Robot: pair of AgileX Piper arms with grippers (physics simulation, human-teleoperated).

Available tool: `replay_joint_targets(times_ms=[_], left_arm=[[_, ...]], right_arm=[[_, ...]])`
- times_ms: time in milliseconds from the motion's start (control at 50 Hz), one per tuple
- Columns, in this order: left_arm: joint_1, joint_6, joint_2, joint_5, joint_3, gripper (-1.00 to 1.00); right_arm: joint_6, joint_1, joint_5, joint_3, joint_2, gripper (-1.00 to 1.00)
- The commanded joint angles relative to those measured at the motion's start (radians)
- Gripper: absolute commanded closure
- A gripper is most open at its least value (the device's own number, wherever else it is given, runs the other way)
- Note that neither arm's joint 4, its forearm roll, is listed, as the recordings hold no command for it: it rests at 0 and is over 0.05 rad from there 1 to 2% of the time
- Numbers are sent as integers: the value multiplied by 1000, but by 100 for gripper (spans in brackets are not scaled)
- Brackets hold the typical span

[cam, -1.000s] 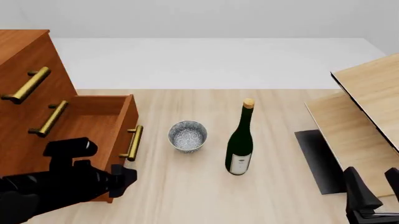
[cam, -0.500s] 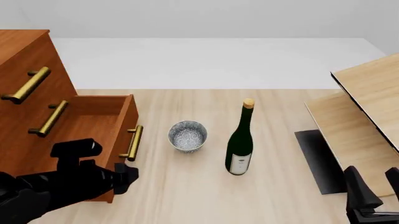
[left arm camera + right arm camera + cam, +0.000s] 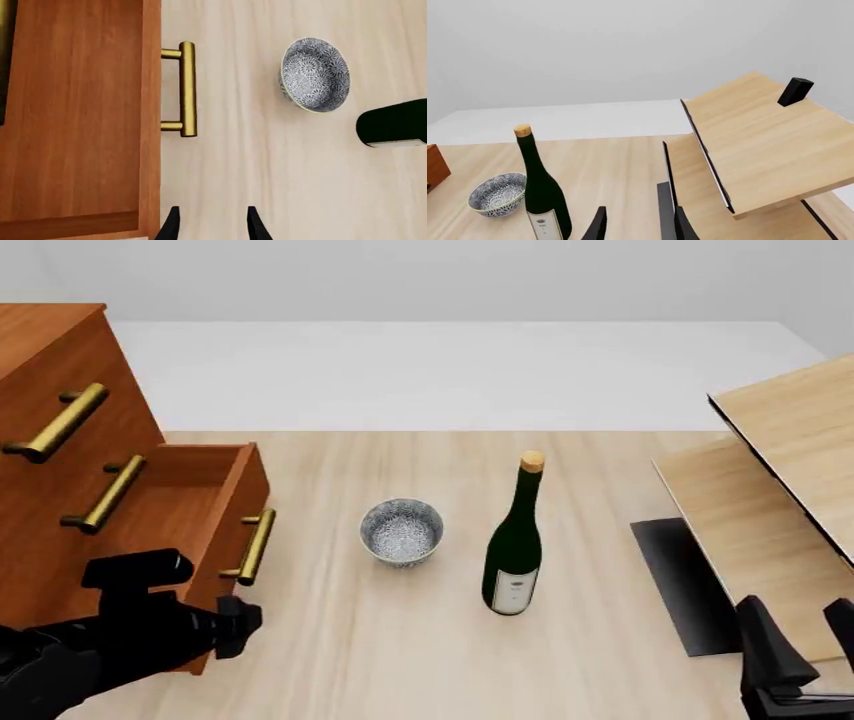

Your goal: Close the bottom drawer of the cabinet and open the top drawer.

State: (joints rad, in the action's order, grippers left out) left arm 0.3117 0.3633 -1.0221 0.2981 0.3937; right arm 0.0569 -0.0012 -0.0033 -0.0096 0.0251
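Note:
The reddish-brown cabinet point(image 3: 40, 340) stands at the left. Its top drawer point(image 3: 94, 365) is shut, with its brass handle point(image 3: 56, 422) showing. The bottom drawer point(image 3: 167, 505) sticks out partway, brass handle point(image 3: 251, 547) facing right. My left gripper point(image 3: 240, 627) is open just in front of the drawer's front panel, at its near end below the handle. In the left wrist view the open left gripper point(image 3: 212, 229) holds nothing; one fingertip point(image 3: 171, 227) sits right beside the drawer front point(image 3: 150, 125), past the handle point(image 3: 187, 89). My right gripper point(image 3: 801, 640) rests open at the near right, empty point(image 3: 637, 225).
A patterned bowl point(image 3: 402, 531) and a dark green wine bottle point(image 3: 513, 550) stand mid-table, right of the drawer. Pale light-wood furniture point(image 3: 787, 460) with a dark base panel point(image 3: 678, 585) fills the right side.
The bottom drawer has slid left, further into the cabinet. My left gripper has moved left with its front panel. The right arm is unmoved.

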Motion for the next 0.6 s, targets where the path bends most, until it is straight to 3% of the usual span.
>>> replay_joint_targets(times_ms=[20, 140, 160, 200, 600], left_arm=[[-83, -56, -23, -35, -41, -100], [-156, -135, -7, -17, -48, -100], [-144, -115, -5, -20, -48, -100], [-191, -165, 1, -18, -55, -100], [-386, -341, -1, -104, -103, -100]], right_arm=[[1, 0, 3, 1, -4, -100], [2, 4, 7, 1, -7, -100], [1, 4, 5, 2, -6, -100], [1, 5, 6, 2, -6, -100], [4, 0, 5, 0, -5, -100]])
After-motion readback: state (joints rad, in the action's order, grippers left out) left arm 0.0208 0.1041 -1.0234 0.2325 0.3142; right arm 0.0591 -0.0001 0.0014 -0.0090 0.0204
